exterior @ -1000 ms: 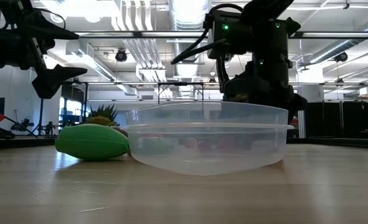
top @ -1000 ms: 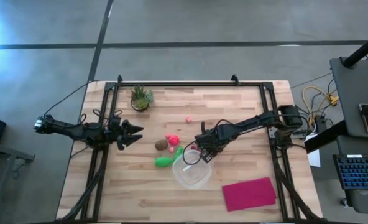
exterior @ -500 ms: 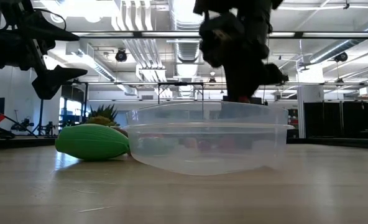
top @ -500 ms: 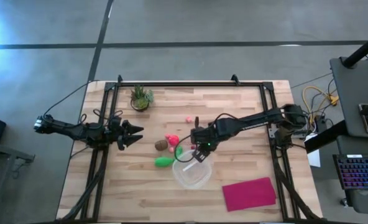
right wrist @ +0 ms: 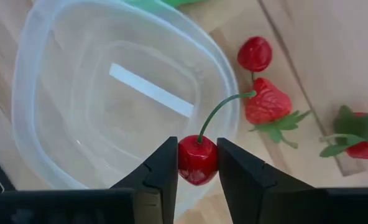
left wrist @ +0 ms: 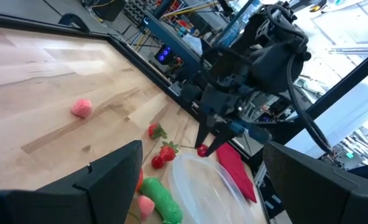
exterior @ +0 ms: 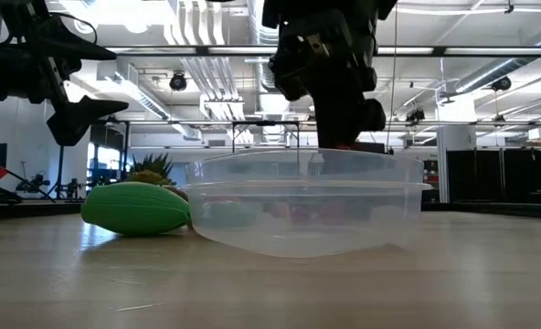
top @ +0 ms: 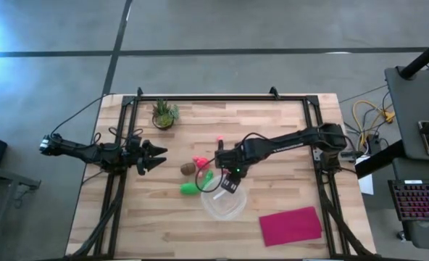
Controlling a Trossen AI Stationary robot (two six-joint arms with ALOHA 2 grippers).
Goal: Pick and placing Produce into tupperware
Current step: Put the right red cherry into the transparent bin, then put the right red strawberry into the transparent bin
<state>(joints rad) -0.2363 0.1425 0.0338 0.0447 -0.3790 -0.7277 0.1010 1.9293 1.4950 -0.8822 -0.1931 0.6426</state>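
My right gripper (right wrist: 197, 171) is shut on a small red cherry (right wrist: 197, 160) with a green stem. It hangs over the rim of the square clear tupperware (right wrist: 22, 106), which stands on the table (top: 224, 206). It also shows in the high view (top: 227, 183) and the left wrist view (left wrist: 209, 140). On the table beside the tupperware lie two strawberries (right wrist: 266, 106), another cherry (right wrist: 255, 54), green pieces (top: 190, 188), a brown oval (top: 188, 169) and a pink bit (top: 219, 138). My left gripper (top: 159, 157) is open and empty at the table's left side. My right gripper pinches the cherry's round body (right wrist: 197, 163) between its two fingers (right wrist: 162, 171), one on each side. The fingers point down from above. The cherry is lifted clear above the tupperware's rim, and its stem (right wrist: 218, 109) sticks out free past the fingertips.
A potted green plant (top: 164, 114) stands at the far left of the table. A flat magenta cloth (top: 290, 225) lies near the front right. A black frame (top: 200, 97) runs around the table's edges.
My right gripper has gone toward the table's left edge, along the tupperware's far rim. The produce on the table and the tupperware have stayed where they were.
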